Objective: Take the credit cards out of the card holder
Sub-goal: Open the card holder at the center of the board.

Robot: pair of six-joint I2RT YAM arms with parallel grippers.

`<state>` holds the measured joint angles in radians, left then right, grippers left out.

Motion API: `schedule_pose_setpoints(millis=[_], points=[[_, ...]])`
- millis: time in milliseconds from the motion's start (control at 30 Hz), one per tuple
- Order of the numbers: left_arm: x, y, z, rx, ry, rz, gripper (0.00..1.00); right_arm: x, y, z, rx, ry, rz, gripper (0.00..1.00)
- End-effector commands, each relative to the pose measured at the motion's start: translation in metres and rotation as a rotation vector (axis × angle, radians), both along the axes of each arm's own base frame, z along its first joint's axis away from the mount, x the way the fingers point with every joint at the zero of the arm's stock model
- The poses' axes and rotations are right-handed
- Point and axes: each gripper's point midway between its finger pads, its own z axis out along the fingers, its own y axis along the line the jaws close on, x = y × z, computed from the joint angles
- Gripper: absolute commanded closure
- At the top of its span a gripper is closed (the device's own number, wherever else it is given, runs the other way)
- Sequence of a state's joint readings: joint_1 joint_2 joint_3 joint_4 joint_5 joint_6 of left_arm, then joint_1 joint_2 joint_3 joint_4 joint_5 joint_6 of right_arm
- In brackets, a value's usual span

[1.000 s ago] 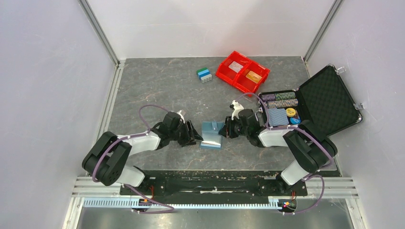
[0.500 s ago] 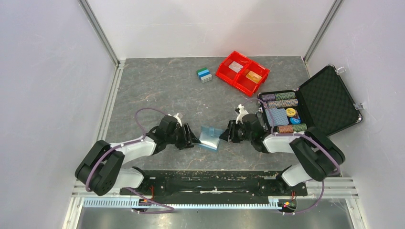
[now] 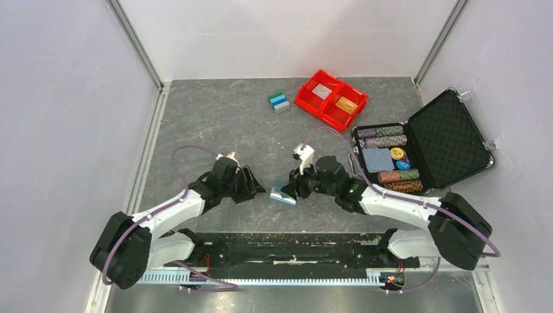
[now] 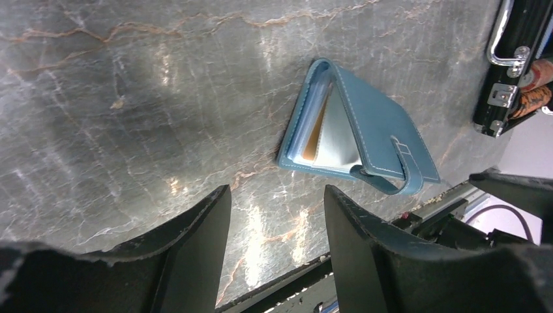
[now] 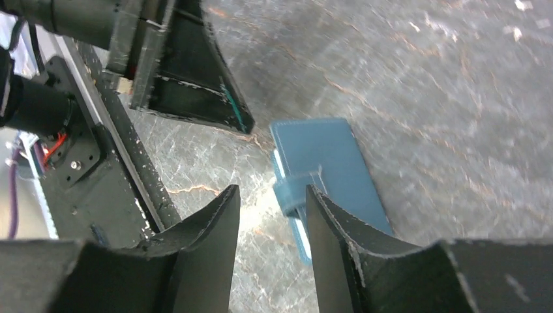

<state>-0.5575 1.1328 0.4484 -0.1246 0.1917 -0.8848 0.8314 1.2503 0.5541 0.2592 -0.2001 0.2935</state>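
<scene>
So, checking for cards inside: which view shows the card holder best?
Left wrist: the card holder gapes, orange and pale credit cards visible. Right wrist shows only cover and strap; top view, a small blue patch.

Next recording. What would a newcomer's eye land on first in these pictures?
The blue card holder near the front edge of the table, lying half open between the left gripper and right gripper, both open and pointing at it. Inside it, an orange card and a pale card show. At the right stands an open black case with poker chips.
</scene>
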Motion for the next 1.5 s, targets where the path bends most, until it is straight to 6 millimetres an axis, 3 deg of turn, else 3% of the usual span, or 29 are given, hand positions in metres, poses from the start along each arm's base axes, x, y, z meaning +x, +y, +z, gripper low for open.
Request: schedule_pose_setpoints(millis=[0,200,367,533,600,667,733,833,900,1033,1167,1467], points=[[0.007,0.011,0.006,0.058,-0.037,0.015,0.38,0.013,0.021,0.008,-0.111,-0.199,0.107,0.54],[0.003,0.017,0.003,0.053,-0.021,0.027,0.37,0.011,0.049,0.007,-0.185,-0.273,0.231,0.53],[0.005,0.022,0.005,0.057,-0.020,0.040,0.37,-0.010,0.064,0.008,-0.172,-0.275,0.272,0.53],[0.012,0.040,0.008,0.069,-0.005,0.086,0.37,-0.028,0.072,-0.016,-0.225,-0.250,0.283,0.54],[0.013,0.041,0.009,0.060,-0.005,0.082,0.37,-0.021,0.069,-0.022,-0.284,-0.268,0.223,0.53],[0.012,0.041,0.010,0.058,-0.007,0.072,0.37,-0.011,0.061,-0.016,-0.319,-0.316,0.149,0.45],[0.010,0.039,0.010,0.047,-0.002,0.065,0.37,-0.002,0.056,0.006,-0.304,-0.372,0.104,0.37],[0.008,0.036,0.010,0.017,-0.004,0.063,0.37,0.006,0.052,0.033,-0.313,-0.450,0.085,0.33],[0.007,0.035,0.010,0.007,-0.006,0.061,0.37,0.013,0.045,0.039,-0.363,-0.488,0.067,0.30],[0.006,0.033,0.010,-0.004,-0.003,0.053,0.37,0.023,0.032,0.031,-0.471,-0.514,0.062,0.24],[0.005,0.032,0.009,-0.011,-0.002,0.051,0.37,0.023,0.036,0.018,-0.512,-0.504,0.115,0.16],[0.001,0.032,0.004,-0.008,0.008,0.043,0.37,0.030,0.048,-0.020,-0.582,-0.452,0.153,0.20]])
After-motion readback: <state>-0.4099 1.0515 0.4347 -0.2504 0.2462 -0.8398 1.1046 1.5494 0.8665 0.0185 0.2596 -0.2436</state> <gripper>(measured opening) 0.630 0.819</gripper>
